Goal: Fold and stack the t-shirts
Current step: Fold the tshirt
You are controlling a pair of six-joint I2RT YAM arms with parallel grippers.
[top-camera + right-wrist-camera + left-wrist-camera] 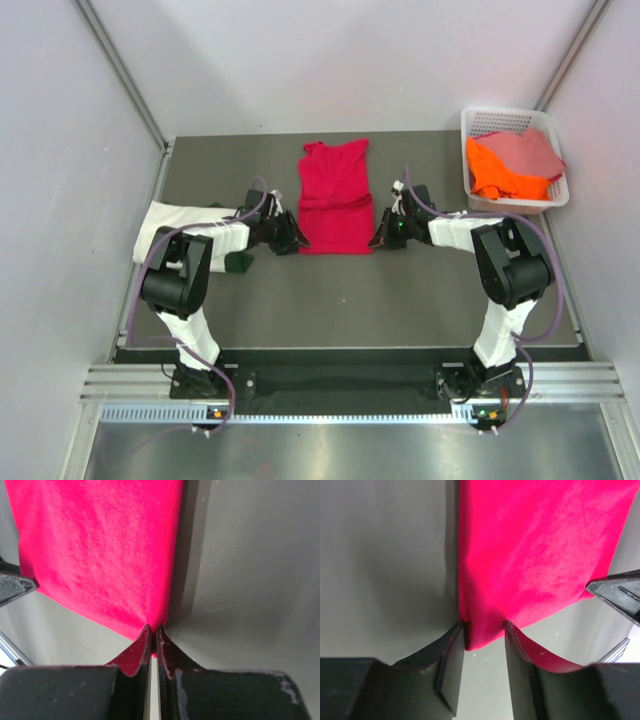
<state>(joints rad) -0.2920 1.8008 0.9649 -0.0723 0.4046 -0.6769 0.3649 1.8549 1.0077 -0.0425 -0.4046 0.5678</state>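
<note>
A crimson-red t-shirt (335, 195) lies partly folded in the middle of the dark table, neck end toward the back. My left gripper (297, 240) is at its near left corner. In the left wrist view (485, 630) its jaws stand apart, with the red corner (485, 625) bunched between the fingertips. My right gripper (377, 238) is at the near right corner. In the right wrist view (154, 630) it is shut on the red cloth (100, 555). A cream-white t-shirt (185, 222) lies folded at the left, partly under my left arm.
A white lattice basket (510, 118) at the back right holds an orange t-shirt (495, 175) and a dusty pink one (525, 150). Grey walls close in the table on both sides. A small dark object (238, 262) lies beside my left arm.
</note>
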